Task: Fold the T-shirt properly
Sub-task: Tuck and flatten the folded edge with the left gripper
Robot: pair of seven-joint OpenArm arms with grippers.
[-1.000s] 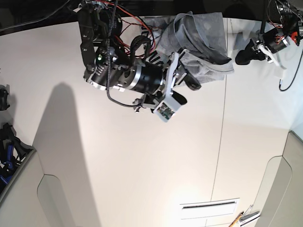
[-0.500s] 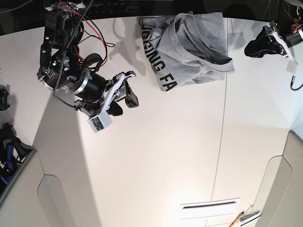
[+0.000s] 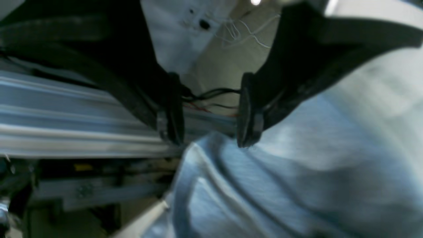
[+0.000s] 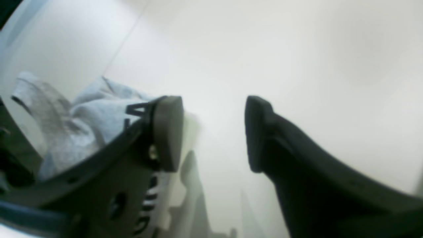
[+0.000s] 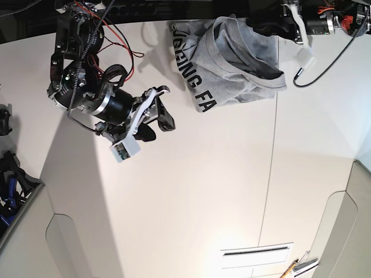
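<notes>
The T-shirt lies crumpled at the back of the white table. It is heather grey, with black block letters showing on its left part. My left gripper hovers at the shirt's far right corner. In the left wrist view it is open just above the grey cloth, with nothing between the pads. My right gripper hangs open over bare table, left of the shirt. In the right wrist view it is empty, and the shirt lies off to its left.
A seam runs down the table right of centre. Dark gear sits at the left edge. A slot and a small tool lie near the front. The table's back edge runs just behind the shirt.
My left arm swung in from the right edge to the shirt's far corner and its jaws opened. My right arm pulled left off the shirt, then held still.
</notes>
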